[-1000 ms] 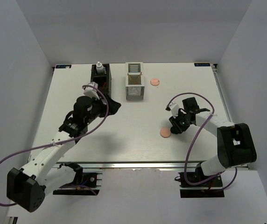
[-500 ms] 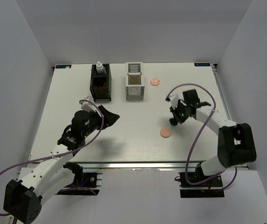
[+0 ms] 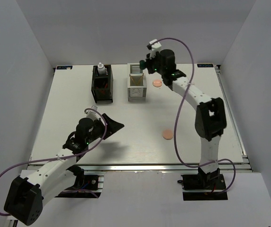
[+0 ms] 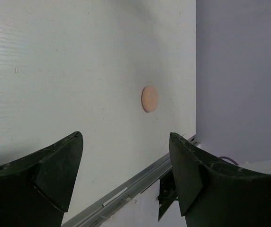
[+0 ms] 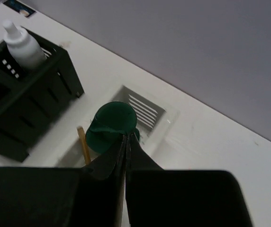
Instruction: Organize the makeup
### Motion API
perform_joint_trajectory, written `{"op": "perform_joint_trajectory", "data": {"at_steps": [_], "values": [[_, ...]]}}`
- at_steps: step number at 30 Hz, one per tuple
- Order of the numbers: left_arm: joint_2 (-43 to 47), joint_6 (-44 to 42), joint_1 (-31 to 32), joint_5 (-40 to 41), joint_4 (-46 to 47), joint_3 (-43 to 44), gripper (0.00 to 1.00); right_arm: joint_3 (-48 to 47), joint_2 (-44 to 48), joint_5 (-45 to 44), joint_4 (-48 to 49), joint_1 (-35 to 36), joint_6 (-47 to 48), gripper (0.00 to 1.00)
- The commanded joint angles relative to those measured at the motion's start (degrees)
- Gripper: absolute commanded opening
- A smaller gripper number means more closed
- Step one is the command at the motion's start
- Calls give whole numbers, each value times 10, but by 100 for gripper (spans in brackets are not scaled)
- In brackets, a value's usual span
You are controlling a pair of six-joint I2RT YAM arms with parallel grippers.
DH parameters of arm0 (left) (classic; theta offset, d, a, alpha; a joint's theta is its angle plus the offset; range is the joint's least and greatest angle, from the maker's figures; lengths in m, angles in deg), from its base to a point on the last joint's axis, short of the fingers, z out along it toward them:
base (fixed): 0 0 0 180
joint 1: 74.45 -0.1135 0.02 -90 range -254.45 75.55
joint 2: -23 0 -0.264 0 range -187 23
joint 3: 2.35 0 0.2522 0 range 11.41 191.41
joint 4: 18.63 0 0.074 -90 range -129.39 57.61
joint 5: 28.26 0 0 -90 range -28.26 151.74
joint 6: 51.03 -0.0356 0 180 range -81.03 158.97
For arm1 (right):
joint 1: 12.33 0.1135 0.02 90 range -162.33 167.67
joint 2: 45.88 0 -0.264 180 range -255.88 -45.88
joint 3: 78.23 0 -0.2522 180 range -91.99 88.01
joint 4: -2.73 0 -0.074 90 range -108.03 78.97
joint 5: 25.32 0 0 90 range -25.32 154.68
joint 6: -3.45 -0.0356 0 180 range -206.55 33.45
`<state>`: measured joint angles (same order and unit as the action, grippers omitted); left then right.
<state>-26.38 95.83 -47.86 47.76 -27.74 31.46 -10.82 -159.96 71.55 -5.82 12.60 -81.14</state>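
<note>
My right gripper is shut on a dark-green disc and holds it just above the white slatted box. A thin wooden stick stands in that box. One peach disc lies right of the white box. Another peach disc lies mid-table and also shows in the left wrist view. A small white bottle stands in the black slatted box. My left gripper is open and empty above the table, left of centre.
The black box with the bottle sits left of the white box at the back. The table's near edge rail runs close below the left fingers. Grey walls enclose the back and sides.
My right arm swung from the right middle of the table up to the back, carrying the green disc over the white box. My left arm drew back from the black box toward the near edge.
</note>
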Motion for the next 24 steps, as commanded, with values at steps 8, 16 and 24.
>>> {"op": "perform_joint_trajectory", "data": {"at_steps": [8,16,24], "values": [[-11,6,3,-9,32,2,83,-238,-206,-134,108,43,-42,0],[-50,10,3,-18,65,2,83,-135,-165,-118,127,42,-15,0],[-82,-5,5,-35,71,30,83,-111,-157,-70,109,42,5,57]]}}
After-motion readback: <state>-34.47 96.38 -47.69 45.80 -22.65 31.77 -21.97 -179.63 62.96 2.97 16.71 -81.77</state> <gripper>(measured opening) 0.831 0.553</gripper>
